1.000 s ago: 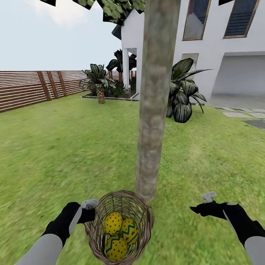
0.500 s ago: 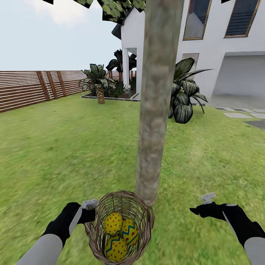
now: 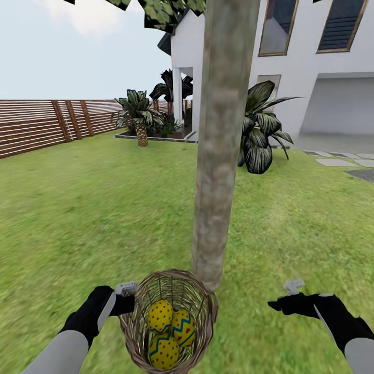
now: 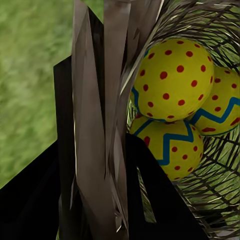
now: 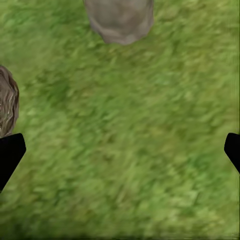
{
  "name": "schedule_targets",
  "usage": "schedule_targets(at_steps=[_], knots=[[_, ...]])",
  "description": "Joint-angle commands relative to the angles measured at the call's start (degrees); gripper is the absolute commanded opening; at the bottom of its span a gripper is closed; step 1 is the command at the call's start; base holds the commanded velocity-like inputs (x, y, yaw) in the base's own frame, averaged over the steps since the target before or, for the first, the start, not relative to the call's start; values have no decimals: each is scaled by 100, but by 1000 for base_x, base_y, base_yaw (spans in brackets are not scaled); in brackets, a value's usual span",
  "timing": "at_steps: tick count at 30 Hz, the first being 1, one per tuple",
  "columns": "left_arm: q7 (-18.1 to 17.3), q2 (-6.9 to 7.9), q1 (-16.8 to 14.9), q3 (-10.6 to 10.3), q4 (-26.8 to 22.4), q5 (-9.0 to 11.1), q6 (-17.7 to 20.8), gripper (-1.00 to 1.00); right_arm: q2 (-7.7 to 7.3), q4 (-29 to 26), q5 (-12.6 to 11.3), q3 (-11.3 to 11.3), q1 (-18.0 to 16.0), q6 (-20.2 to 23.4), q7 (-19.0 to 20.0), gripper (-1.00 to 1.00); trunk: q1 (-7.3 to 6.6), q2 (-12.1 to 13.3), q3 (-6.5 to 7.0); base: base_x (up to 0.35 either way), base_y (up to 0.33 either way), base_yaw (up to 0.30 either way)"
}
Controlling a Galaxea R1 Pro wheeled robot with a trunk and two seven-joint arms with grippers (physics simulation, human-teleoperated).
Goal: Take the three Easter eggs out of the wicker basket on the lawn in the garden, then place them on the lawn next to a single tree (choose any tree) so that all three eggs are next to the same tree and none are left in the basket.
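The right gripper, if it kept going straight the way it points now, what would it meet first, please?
Probably bare lawn: the right gripper is open over grass, with the tree base and wicker basket off to the sides.

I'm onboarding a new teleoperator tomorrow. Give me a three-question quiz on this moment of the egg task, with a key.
1. How many Easter eggs lie in the wicker basket?
2. True or false: the right gripper is shut on an egg.
3. Which gripper grips the basket's rim? A) left gripper B) right gripper C) neither

Key:
1. Three; none lies on the lawn yet.
2. False. Its fingers are spread wide over bare grass, near the foot of the tree.
3. A. In the left wrist view, the wicker wall sits between its fingers.
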Motion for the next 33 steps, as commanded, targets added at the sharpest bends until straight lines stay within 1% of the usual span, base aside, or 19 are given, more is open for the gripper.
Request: schedule_targets(at_steps=[1, 33], knots=[[-16, -2, -2, 17, -7, 73, 32, -100, 1, 15, 46, -37, 3, 29, 47, 100, 23, -47, -25, 0, 0, 0], [-16, -2, -3, 17, -7, 72, 23, -100, 8, 33, 46, -35, 6, 4, 47, 100, 726, -1330, -600, 0, 0, 0]])
